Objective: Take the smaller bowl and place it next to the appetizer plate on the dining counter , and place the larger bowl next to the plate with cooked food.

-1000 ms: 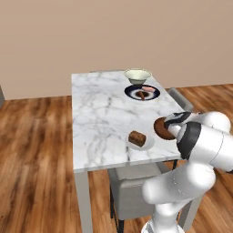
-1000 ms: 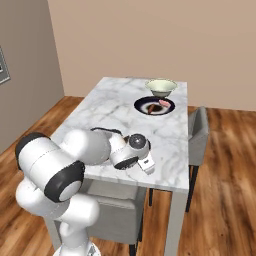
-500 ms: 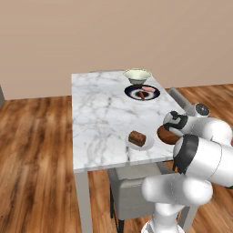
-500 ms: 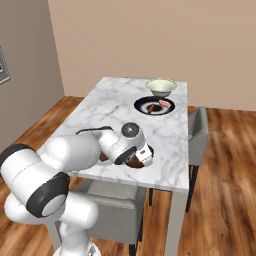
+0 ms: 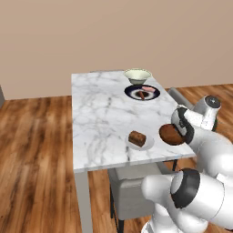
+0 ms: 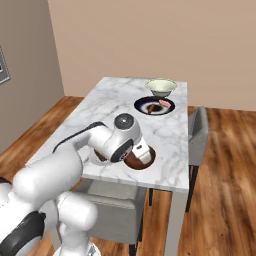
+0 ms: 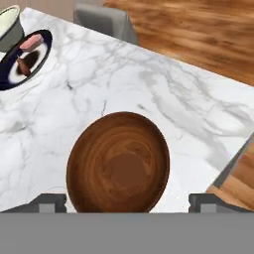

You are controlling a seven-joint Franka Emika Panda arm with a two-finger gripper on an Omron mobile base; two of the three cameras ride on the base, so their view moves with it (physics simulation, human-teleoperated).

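Note:
The smaller bowl [image 7: 119, 161], glossy reddish-brown, sits on the dining counter [image 5: 100, 118] near its front right corner. It is just right of the appetizer plate [image 5: 139, 139] with its brown block. My gripper [image 7: 127, 203] hangs over the bowl, open, with one fingertip [image 7: 47, 202] on each side and neither touching it. From the left base view the gripper [image 5: 180, 126] stands right behind the bowl [image 5: 171, 135]. At the far end, the larger bowl [image 5: 138, 74], cream with a green band, stands beside the plate with cooked food [image 5: 142, 92].
A grey chair [image 6: 198, 135] stands along the counter's right side and another [image 5: 129, 195] is tucked under its near end. The wood floor lies all around. The counter's left half is bare marble.
The gripper was shut on the smaller bowl and has opened wide, letting the bowl go onto the counter beside the appetizer plate. The arm has shifted a lot.

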